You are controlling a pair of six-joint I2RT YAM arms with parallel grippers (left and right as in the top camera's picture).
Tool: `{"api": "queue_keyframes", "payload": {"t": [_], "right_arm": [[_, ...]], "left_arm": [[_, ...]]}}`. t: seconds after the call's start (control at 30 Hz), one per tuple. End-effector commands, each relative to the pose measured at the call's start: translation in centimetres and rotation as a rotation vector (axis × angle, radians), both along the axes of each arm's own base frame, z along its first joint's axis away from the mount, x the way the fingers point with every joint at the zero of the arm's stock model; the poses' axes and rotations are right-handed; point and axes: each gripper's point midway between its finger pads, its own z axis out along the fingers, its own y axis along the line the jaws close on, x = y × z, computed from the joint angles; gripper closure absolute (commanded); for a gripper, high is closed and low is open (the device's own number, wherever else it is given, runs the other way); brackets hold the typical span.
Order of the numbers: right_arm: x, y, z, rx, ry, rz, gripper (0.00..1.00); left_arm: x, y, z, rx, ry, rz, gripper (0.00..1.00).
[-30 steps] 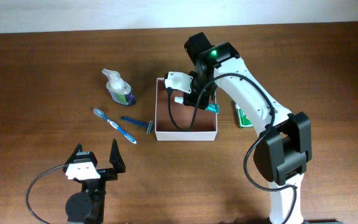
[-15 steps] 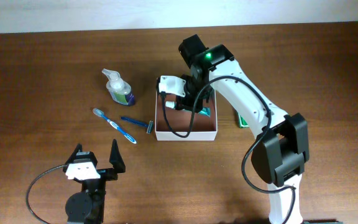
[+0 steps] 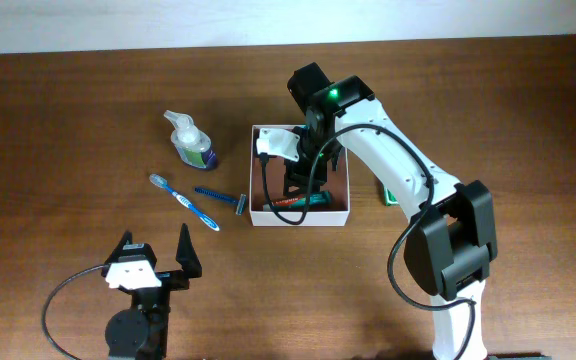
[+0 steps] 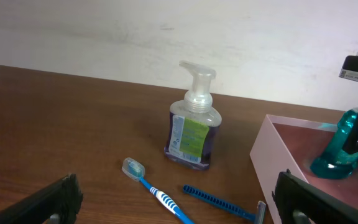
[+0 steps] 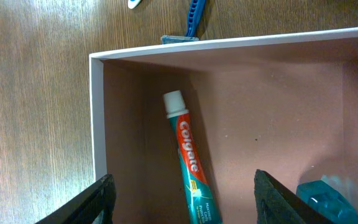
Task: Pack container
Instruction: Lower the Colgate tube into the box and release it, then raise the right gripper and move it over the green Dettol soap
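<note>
The container [image 3: 298, 218] is a square white-walled box with a reddish-brown inside [image 5: 278, 106], standing mid-table. My right gripper [image 3: 294, 183] reaches down into it, open. A Colgate toothpaste tube [image 5: 190, 167] lies loose on the container floor between the spread fingers [image 5: 93, 200], touching neither; from overhead the tube [image 3: 305, 201] rests along the near wall. A teal bottle [image 5: 325, 196] stands inside at the right, and it shows in the left wrist view as well [image 4: 339, 149]. My left gripper [image 3: 154, 262] is open above the table's near left, holding nothing.
A foam soap bottle [image 3: 191, 141], a blue toothbrush [image 3: 183, 201] and a blue razor [image 3: 224, 198] lie left of the container. The razor's head [image 5: 180, 38] almost touches the outside wall. A small green packet [image 3: 390, 190] lies to the container's right.
The right gripper carried the toothpaste a little toward the container's near wall, then opened. The tube now lies on the container floor. The left arm has not moved.
</note>
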Motion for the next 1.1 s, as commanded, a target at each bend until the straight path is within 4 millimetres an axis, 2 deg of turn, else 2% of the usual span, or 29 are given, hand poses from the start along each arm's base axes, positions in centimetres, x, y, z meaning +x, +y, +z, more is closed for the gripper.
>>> {"api": "queue_keyframes", "payload": {"t": [0.0,0.17,0.4,0.67,0.83,1.07], "right_arm": [[-0.5,0.4,-0.2,0.011,0.023,0.0,0.36],[0.7,-0.1,0.9,-0.032,-0.004,-0.092,0.35],[1.5,-2.1,5.1,-0.121,-0.038,-0.242,0.36],[0.9,-5.1,9.1,-0.124,0.017,-0.43,0.36],[0.9,-7.9,9.4,-0.147,0.058,-0.508,0.36],[2.6,-13.4,9.2,-0.16,0.107,-0.677,0.34]], "left_arm": [[0.0,-0.2,-0.1,0.016,0.002,-0.012,0.01],[0.0,-0.2,-0.1,0.016,0.002,-0.012,0.01],[0.0,-0.2,-0.1,0.016,0.002,-0.012,0.0],[0.0,-0.2,-0.1,0.016,0.002,-0.012,0.01],[0.0,-0.2,-0.1,0.016,0.002,-0.012,0.01],[0.0,-0.2,-0.1,0.016,0.002,-0.012,0.01]]}}
